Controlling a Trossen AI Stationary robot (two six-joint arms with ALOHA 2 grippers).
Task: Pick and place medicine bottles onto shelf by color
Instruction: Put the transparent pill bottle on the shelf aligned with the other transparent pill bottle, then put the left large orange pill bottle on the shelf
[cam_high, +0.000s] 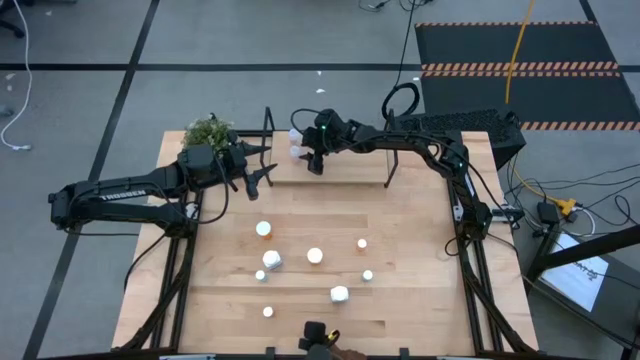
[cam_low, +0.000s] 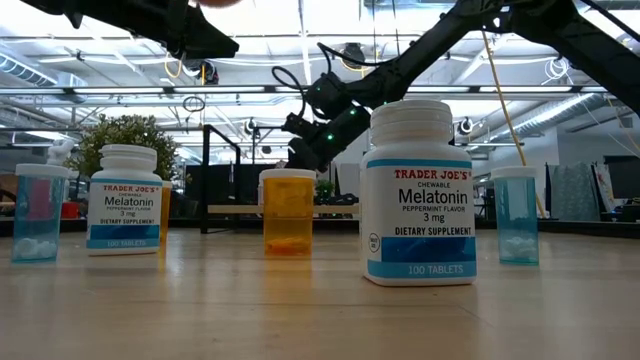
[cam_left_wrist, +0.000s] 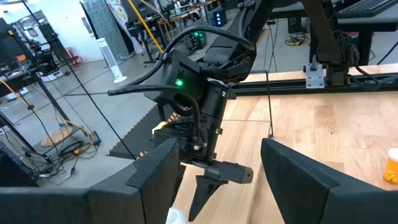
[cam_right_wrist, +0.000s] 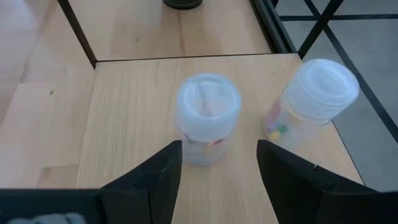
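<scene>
The shelf (cam_high: 350, 172) is a light-wood board with black frames, standing at the table's far side. Two pale clear bottles with white caps stand upright on its left end (cam_high: 296, 143). My right gripper (cam_high: 316, 163) hovers there, open. In the right wrist view its fingers (cam_right_wrist: 219, 146) stand on either side of the nearer bottle (cam_right_wrist: 208, 115) with gaps, and the second bottle (cam_right_wrist: 314, 102) is beside it. My left gripper (cam_high: 258, 167) is open just left of the shelf and holds nothing (cam_left_wrist: 219, 146). Several more bottles stand on the tabletop (cam_high: 315, 256).
On the table stand an orange bottle (cam_high: 263, 229), white Melatonin bottles (cam_low: 418, 190) (cam_low: 125, 200) and pale blue ones (cam_low: 515, 215) (cam_low: 38, 212). A green plant (cam_high: 208, 132) sits at the far left corner. The two grippers are close together at the shelf's left frame (cam_high: 268, 130).
</scene>
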